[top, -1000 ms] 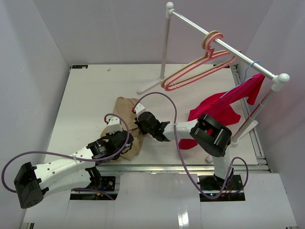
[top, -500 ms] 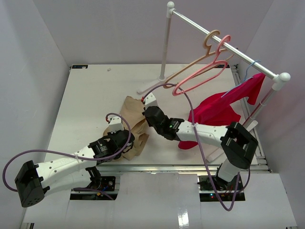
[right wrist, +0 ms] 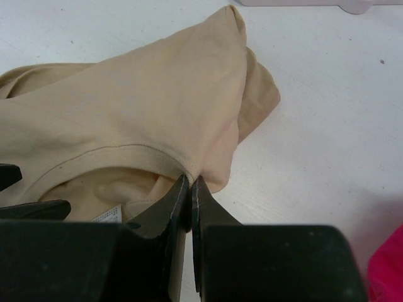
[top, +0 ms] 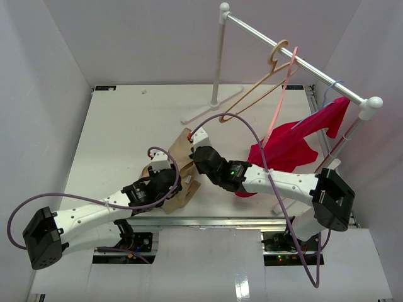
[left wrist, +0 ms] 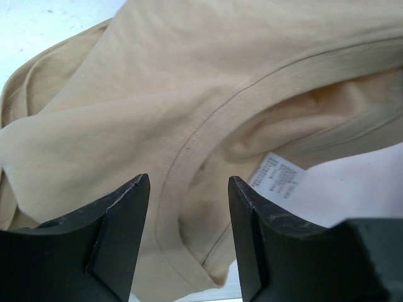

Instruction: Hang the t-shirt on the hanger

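Note:
The tan t-shirt lies crumpled on the white table near its front edge. In the right wrist view my right gripper is shut on the collar edge of the t-shirt; from above the right gripper is at the cloth's right side. My left gripper is open, with the collar of the t-shirt and its white label just beyond the fingertips; nothing is pinched. From above the left gripper is at the shirt's near side. The pink hanger hangs from the rail, seen almost edge-on.
A peach hanger hangs beside the pink one on the white rail. A magenta-red garment on a blue hanger drapes at the right. The rack's foot stands behind the shirt.
My left gripper has opened and let go of the shirt. My right gripper rose and shut on the collar. Both hangers have swung on the rail.

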Controlling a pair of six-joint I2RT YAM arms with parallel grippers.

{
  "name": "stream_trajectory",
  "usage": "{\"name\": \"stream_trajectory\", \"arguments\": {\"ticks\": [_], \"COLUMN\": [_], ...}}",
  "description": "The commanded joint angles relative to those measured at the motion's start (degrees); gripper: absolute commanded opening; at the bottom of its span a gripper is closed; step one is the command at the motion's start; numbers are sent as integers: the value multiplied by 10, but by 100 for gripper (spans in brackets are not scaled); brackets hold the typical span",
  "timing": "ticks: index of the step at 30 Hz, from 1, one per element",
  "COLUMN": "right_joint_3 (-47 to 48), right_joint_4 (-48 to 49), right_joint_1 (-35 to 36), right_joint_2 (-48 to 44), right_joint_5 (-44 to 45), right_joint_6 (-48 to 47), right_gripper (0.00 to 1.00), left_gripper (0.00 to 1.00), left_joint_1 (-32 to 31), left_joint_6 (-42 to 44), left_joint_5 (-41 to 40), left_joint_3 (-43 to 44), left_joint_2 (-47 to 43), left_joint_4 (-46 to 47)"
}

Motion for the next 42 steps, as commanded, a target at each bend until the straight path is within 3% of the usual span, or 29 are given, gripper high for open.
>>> {"name": "stream_trajectory", "arguments": {"ticks": [1, 16, 23, 35, 42], "right_joint_3": [22, 21, 16, 17, 17], "right_joint_4": [0, -7, -3, -3, -3], "right_joint_1": [3, 3, 3, 3, 2], "right_joint_2": [-18, -44, -42, -47, -48], "right_joint_5": [7, 27, 32, 42, 50], "right_joint_6": [13, 13, 13, 7, 3], "right_gripper": [8, 8, 8, 8, 8], "left_gripper": [63, 42, 42, 47, 44], "left_joint_1": [2, 2, 1, 2, 1], "left_joint_6": [34, -43, -72, -34, -21], "left_joint_5": [12, -63, -104, -30, -4], "left_joint_3": [-3, 40, 84, 59, 53], "left_joint_2": [7, 71, 67, 32, 20], "left_joint_4": [32, -104, -169, -128, -133]}}
